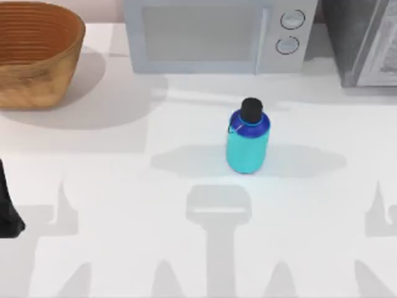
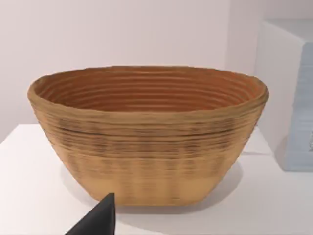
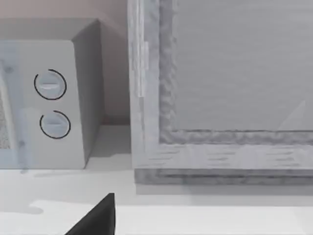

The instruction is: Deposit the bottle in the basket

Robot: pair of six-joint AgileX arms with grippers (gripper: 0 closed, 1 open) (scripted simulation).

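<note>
The small squat turquoise bottle with its darker blue shoulder band and round black cap stands upright on the white table, a little right of the middle and just in front of the pale grey microwave oven at the back edge. Nothing touches it, so the pick has not yet begun.

The large round golden-brown woven wicker basket sits in the table's back left corner, well apart from the bottle, its mouth facing up and its ribbed orange-brown inside bare. In the left wrist view the basket faces the camera squarely, which suggests the left arm is aimed toward it from the front left of the table.

A dark part of the left arm shows at the table's left edge, near the front; I cannot tell whether its pincer is apart or together, since just one dark fingertip shows in its wrist view. The right gripper's state cannot be told either: its wrist view gives one dark fingertip, the microwave's two round dials and a second grey appliance at the back right corner.

Judging by the layout, the bottle must be carried leftward and back, then lifted over the basket's rim.
</note>
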